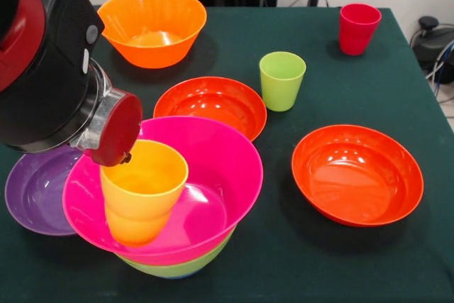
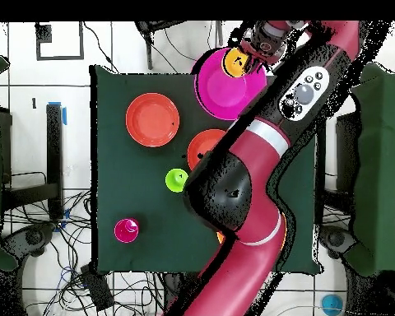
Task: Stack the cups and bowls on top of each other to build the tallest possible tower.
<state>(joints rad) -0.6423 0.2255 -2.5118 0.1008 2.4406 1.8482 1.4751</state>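
My gripper [image 1: 126,155] comes in from the upper left and is shut on the far rim of the yellow-orange cup [image 1: 142,193], which hangs upright over the near-left rim of the magenta bowl [image 1: 216,164]. That bowl sits nested in the lime-green bowl [image 1: 177,269], forming the tower. The fingers are mostly hidden behind the red wrist. In the overhead view the cup [image 2: 235,60] sits by the gripper [image 2: 248,54] over the magenta bowl [image 2: 216,90]. The lime green cup [image 1: 281,79] and the red cup [image 1: 358,28] stand apart on the cloth. The small blue bowl just shows beneath the lime-green bowl.
A purple bowl [image 1: 34,191] lies left of the tower, partly under the arm. A deep orange bowl [image 1: 152,26] stands at the far left. One shallow red-orange bowl [image 1: 213,104] touches the tower's far side; another [image 1: 357,174] lies to the right. Cables lie off the table's right edge.
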